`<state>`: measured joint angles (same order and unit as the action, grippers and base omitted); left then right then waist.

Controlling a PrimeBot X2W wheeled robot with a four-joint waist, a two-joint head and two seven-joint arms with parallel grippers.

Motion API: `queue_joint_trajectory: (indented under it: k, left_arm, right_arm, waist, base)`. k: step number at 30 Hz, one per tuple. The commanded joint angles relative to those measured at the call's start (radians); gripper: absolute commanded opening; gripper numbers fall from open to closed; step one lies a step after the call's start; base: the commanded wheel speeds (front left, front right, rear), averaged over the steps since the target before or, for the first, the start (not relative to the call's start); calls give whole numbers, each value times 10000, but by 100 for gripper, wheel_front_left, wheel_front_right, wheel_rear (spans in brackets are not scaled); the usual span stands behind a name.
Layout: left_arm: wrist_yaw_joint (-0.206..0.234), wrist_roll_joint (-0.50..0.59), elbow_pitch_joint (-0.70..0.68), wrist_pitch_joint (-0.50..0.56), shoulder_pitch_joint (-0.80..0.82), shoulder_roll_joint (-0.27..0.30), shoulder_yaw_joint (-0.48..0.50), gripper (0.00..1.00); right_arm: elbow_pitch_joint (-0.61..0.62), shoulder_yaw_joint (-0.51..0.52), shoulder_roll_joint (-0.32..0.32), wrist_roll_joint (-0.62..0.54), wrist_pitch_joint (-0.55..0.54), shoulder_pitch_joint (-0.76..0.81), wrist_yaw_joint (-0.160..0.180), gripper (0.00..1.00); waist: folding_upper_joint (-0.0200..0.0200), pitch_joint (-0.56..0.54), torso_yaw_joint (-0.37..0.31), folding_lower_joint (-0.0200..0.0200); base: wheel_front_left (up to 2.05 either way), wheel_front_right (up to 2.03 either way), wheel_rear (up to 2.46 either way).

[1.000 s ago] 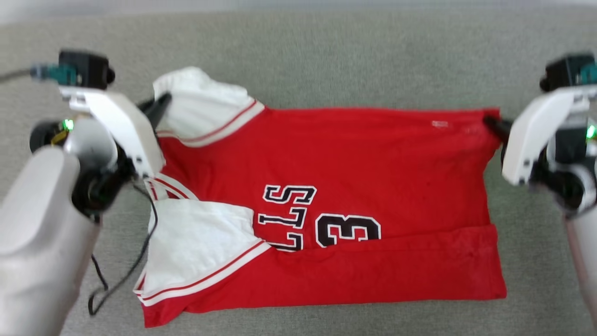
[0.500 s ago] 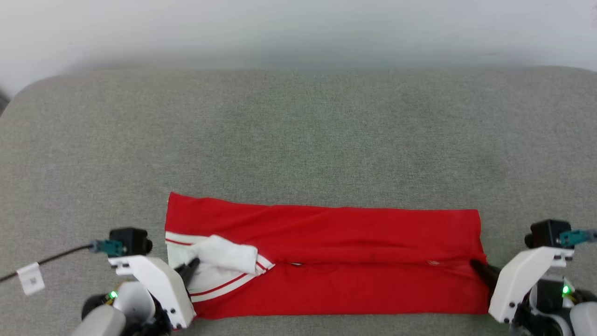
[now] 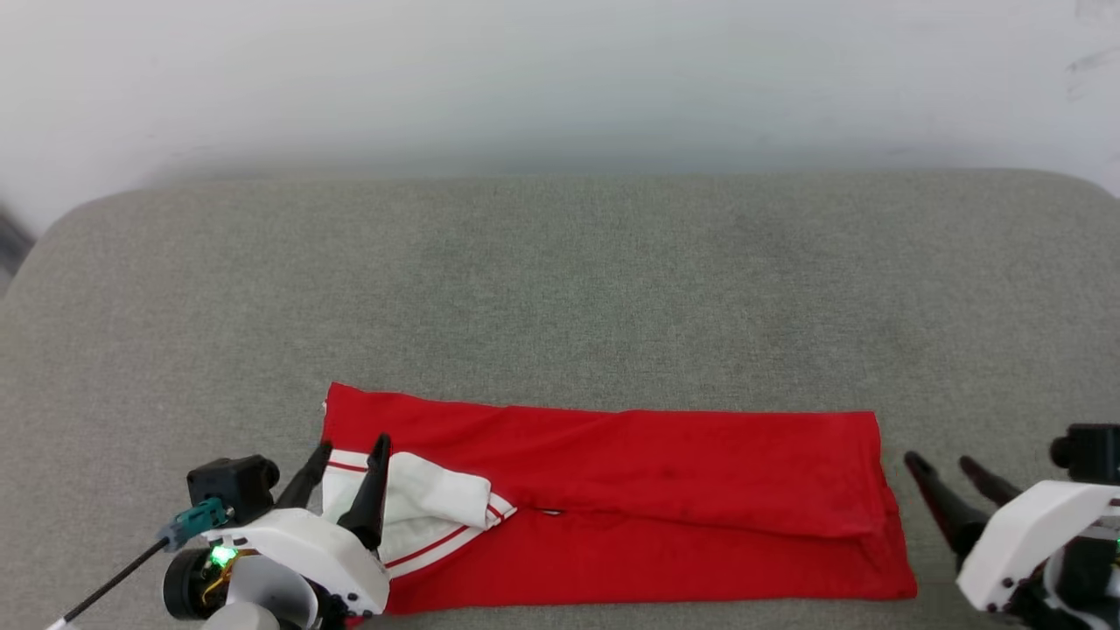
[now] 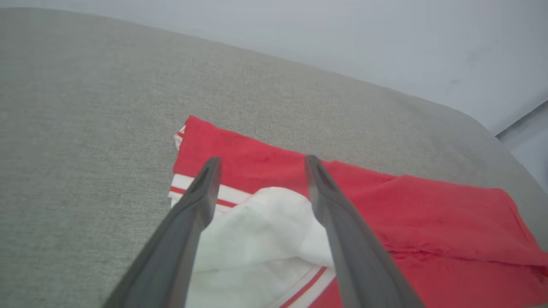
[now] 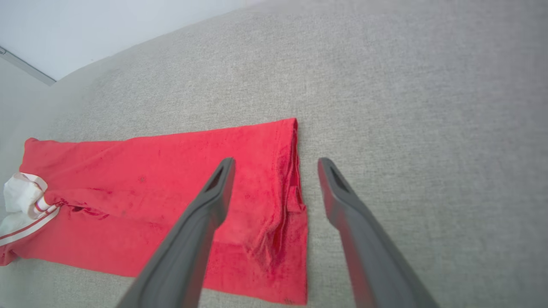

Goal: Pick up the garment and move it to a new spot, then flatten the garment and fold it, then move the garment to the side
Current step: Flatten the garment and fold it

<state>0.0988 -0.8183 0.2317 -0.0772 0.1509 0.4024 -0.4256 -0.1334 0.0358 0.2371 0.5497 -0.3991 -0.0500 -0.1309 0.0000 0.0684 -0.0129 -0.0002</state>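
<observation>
Left gripper [image 3: 353, 444] is standing wide open and empty, fingers hovering over the white sleeve [image 3: 429, 499] at the left end of the garment [image 3: 665, 490]. Right gripper [image 3: 938, 459] is gaping empty just beside its right end. The garment, folded into a long red strip, is lying along the grey bench's [image 3: 560, 280] near edge.

1. The garment [image 3: 665, 490] lies folded into a long strip across the near part of the padded surface [image 3: 560, 289], its length running left to right.
2. A wall [image 3: 560, 79] stands behind the surface's far edge.
3. The sleeve [image 3: 437, 499] lies on top of the garment at its left end.
4. The left gripper [image 3: 350, 446] is over the garment's left end, with the sleeve beneath and between its fingers.
5. The right gripper [image 3: 938, 459] is just beside the garment's right end, over the surface.
6. The two grippers are well apart, with the garment between them.
</observation>
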Motion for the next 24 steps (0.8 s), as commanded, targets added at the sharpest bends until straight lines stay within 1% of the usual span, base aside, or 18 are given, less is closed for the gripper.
queue_joint_trajectory:
  k: [1, 4, 8, 12, 15, 18, 24]
  left_arm:
    - [176, 232, -295, -351, -119, 12, 53, 100]
    - [609, 657, -910, -855, -150, 14, 122, 100]
    - [1157, 1224, -1708, -1290, -153, 92, 227, 100]
    - [1669, 1766, -2382, -1479, -271, 161, 253, 100]
    - [1834, 1972, -2814, -1501, -229, 223, 225, 100]
    - [1888, 2175, -3133, -1395, -82, 308, 93, 100]
    - [2034, 2439, -3522, -1258, 86, 428, -38, 100]
  right_arm:
    - [239, 186, 133, -71, -192, 158, 3, 100]
    - [500, 599, 422, -250, -744, 85, 3, 100]
    - [420, 1065, 747, -498, -1785, -102, 3, 100]
    - [64, 1216, 745, -654, -2763, -176, 3, 100]
    - [-261, 1163, 569, -652, -3220, -275, 3, 100]
    - [-613, 1010, 349, -665, -3473, -436, 3, 100]
    - [-1699, 474, -11, -385, -3493, -884, 3, 100]
  waist:
    - [0, -164, 29, 2]
    - [0, -264, 134, 2]
    - [0, -293, 352, 2]
    - [0, -257, 631, 2]
    - [0, -134, 861, 2]
    - [0, 50, 1066, 2]
    - [0, 443, 1261, 2]
  base:
    - [0, 0, 0]
    - [0, 0, 0]
    - [0, 0, 0]
    - [0, 0, 0]
    - [0, 0, 0]
    - [0, 0, 0]
    - [0, 0, 0]
